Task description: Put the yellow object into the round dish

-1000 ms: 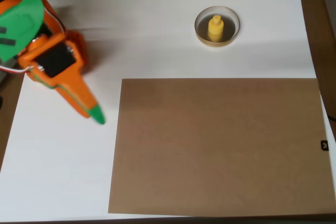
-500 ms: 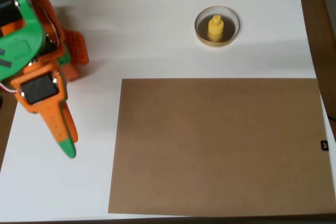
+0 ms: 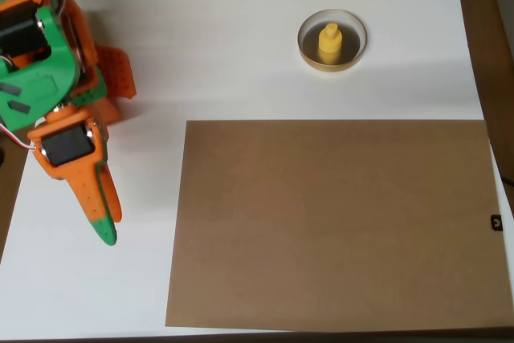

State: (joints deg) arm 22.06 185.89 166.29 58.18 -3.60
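We find the small bright yellow plastic knobbed piece upright inside the round tan-rimmed dish; our orange-green fingers, partly open and empty, rest well apart over the white counter, job apparently done.

yellow object in round dish

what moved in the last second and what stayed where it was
In the overhead view the gripper swung from pointing down-right to pointing almost straight down the picture, its tip ending lower and further left; most of that happened in the first half second. It took hold of nothing and let go of nothing. The yellow object stayed upright inside the round dish, and the brown sheet did not shift.
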